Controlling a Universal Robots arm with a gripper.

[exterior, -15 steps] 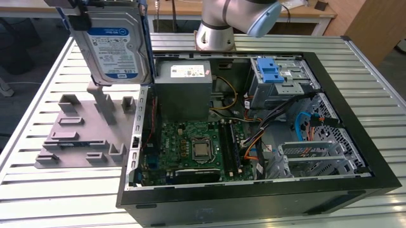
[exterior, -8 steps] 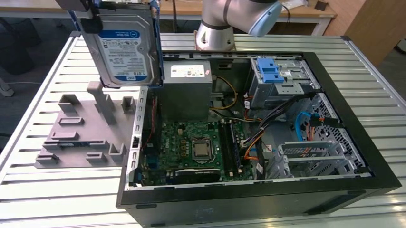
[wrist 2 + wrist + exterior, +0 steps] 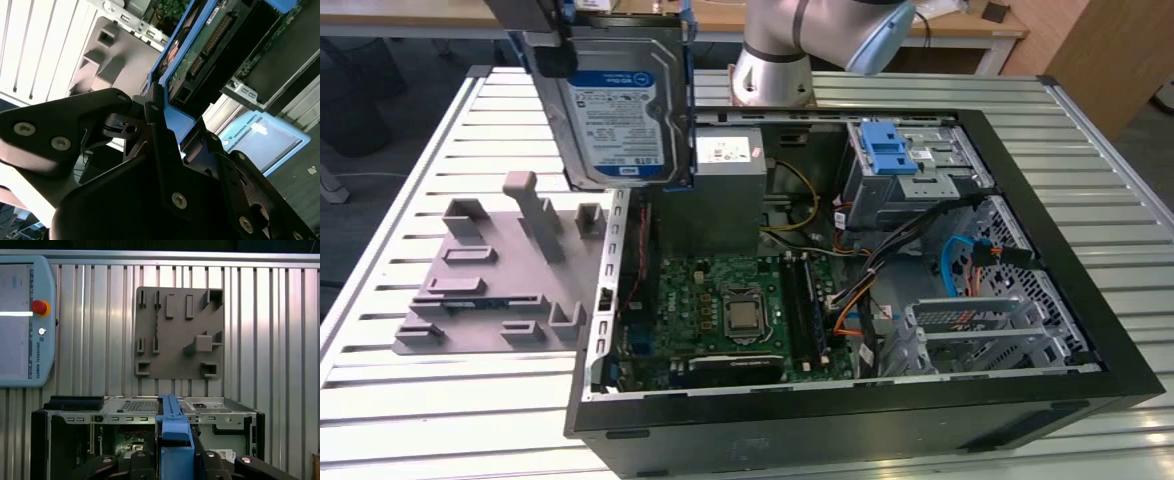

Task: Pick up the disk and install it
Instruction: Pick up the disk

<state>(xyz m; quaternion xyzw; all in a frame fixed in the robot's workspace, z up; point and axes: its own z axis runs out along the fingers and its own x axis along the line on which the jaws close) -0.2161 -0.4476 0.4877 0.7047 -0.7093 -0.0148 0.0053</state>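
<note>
While gripper (image 3: 167, 117) is pinching disk (image 3: 624, 100) by its blue rail (image 3: 170, 415), I am holding it upright, clear above open computer case (image 3: 854, 435), near side facing grey fixture plate (image 3: 474, 300). Pickup looking done; seating in case remaining.

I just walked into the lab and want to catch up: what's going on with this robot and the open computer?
The arm's gripper is clamped on the blue rail of the disk and holds it on edge in the air. The disk hangs above the wall of the open computer case on the exterior view's left, close to the grey fixture plate on the slatted table. The disk is not yet seated in the case.
</note>
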